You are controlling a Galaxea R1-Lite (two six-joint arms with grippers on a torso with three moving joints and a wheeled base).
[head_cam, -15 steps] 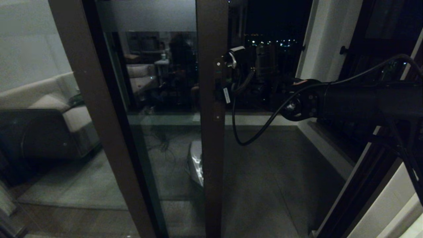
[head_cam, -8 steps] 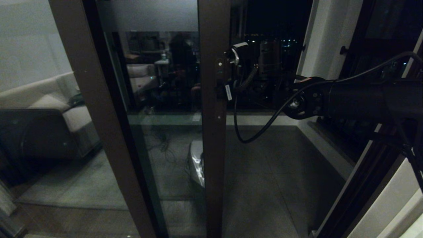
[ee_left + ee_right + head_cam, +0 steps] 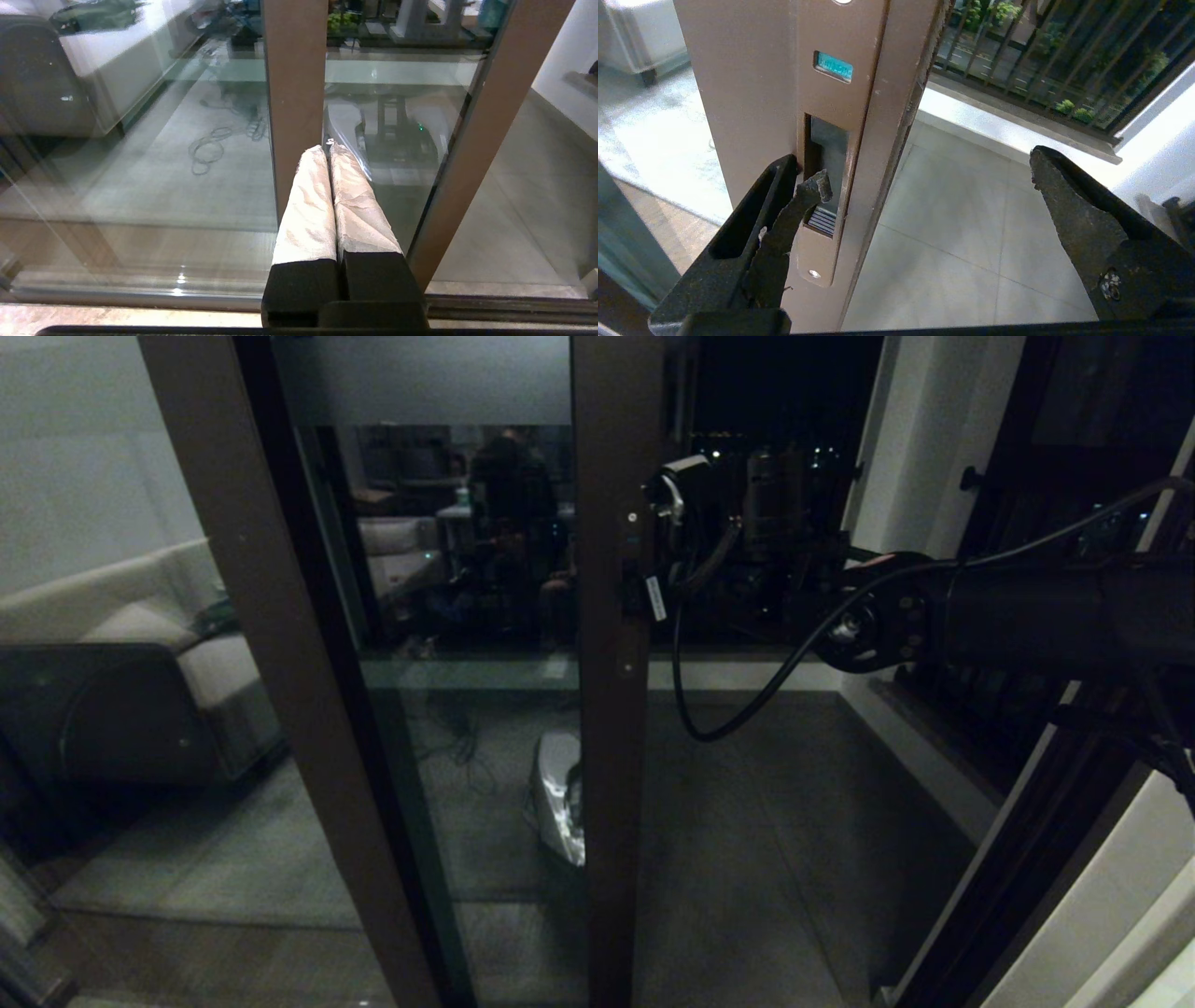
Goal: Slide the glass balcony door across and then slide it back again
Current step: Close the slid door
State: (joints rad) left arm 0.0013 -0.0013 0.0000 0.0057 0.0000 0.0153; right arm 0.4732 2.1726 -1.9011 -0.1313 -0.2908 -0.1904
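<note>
The head view is dim and grainy; dark tones dominate. The door (image 3: 611, 709) glass carries reflections of a room interior, and the sofa (image 3: 140, 644) appears pale and soft in the fixed pane. Small city lights show as points in the black sky. Straight frame lines lean outward toward the edges. Both wrist views are much brighter. In the left wrist view, glare streaks cross the glass. In the right wrist view, the handle (image 3: 826, 186) is sharp; the floor (image 3: 952, 224) looks washed out.
</note>
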